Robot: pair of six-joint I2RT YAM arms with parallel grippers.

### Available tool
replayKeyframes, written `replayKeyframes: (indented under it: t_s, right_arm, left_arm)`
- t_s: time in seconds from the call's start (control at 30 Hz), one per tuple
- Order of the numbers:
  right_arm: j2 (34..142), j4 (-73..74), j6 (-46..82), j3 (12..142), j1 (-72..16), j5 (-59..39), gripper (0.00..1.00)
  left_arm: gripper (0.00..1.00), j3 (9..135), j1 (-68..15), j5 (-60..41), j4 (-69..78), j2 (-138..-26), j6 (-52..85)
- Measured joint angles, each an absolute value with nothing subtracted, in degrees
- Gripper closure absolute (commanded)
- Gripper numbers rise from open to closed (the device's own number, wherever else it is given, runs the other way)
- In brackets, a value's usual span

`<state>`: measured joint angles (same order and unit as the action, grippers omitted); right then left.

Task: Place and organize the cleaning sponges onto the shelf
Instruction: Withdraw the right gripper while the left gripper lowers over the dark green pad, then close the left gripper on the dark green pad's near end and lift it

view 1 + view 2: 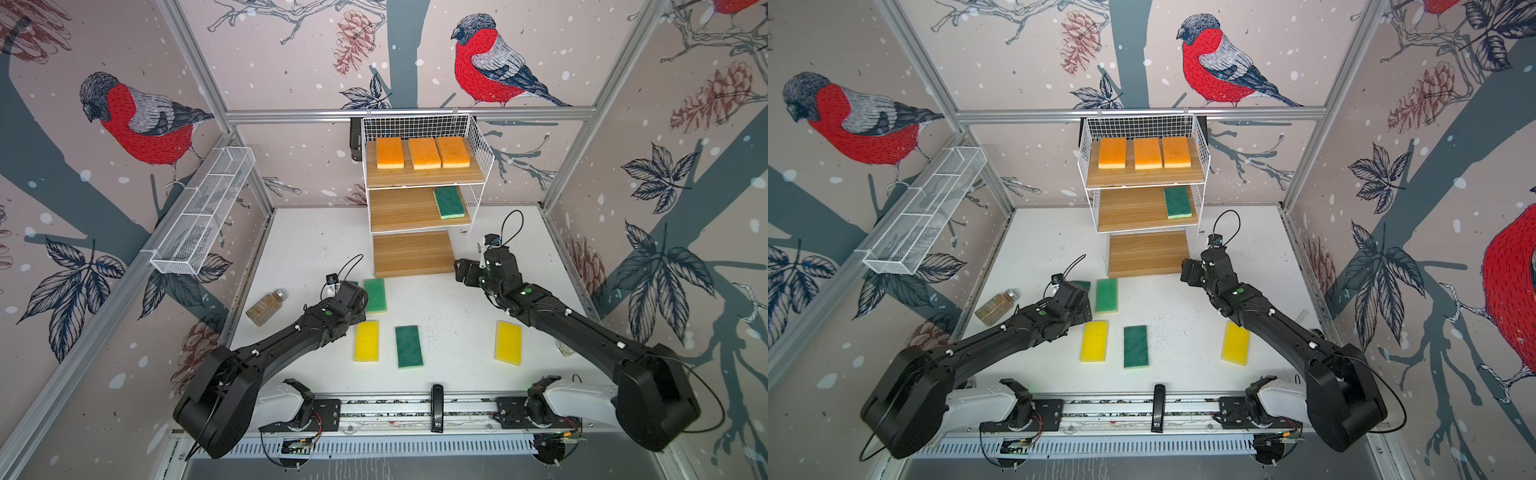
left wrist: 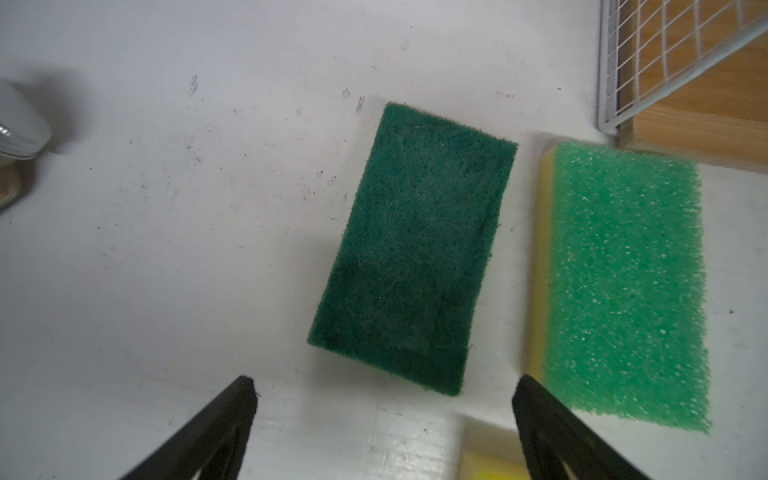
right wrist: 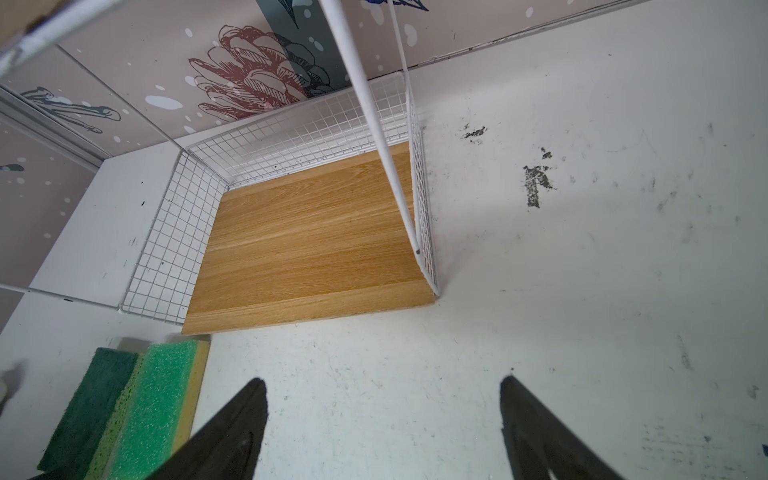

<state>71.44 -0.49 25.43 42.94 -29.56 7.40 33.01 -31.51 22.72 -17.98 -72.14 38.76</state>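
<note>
Your left gripper [image 2: 384,382], spread, hovers over the dark green rectangular sponge [image 2: 415,245], left of white tabletop [image 1: 436,299] centre and mostly hidden in both top views, while your right gripper [image 3: 382,380] gapes empty beside the white wire-grid shelf [image 1: 411,253].

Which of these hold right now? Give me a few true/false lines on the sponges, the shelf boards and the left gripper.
1. Three orange sponges lie side by side on the top board of the shelf. True.
2. The middle board holds two green sponges. False: the middle board holds one green sponge, on its right side in both top views.
3. The bottom board has no sponge on it. True.
4. The left gripper is shut on a sponge. False: the left gripper is open and holds nothing, above a dark green sponge lying on the table.
5. Both yellow sponges are on the table. True.
</note>
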Motion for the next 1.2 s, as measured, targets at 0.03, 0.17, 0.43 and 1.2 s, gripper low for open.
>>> replayKeyframes:
  t_s: [0.03, 0.17, 0.43, 1.2]
  right_arm:
    - [71.44, -0.45, 25.43, 42.78, -29.41, 7.22, 0.13]
    - [71.48, -0.47, 25.43, 42.11, -28.64, 6.85, 0.12]
    - [71.5, -0.36, 25.56, 41.58, -27.68, 5.3, 0.12]
    - [71.18, 0.6, 25.69, 39.33, -25.82, 3.9, 0.11]
  left_arm:
    - [0.03, 32.95, -31.14, 22.52, -17.56, -72.51, 38.5]
    - [0.03, 32.8, -30.24, 21.41, -15.62, -73.45, 36.34]
    - [0.03, 32.88, -28.47, 19.44, -13.93, -75.16, 32.42]
    - [0.09, 35.55, -27.07, 14.39, -11.49, -82.98, 28.73]
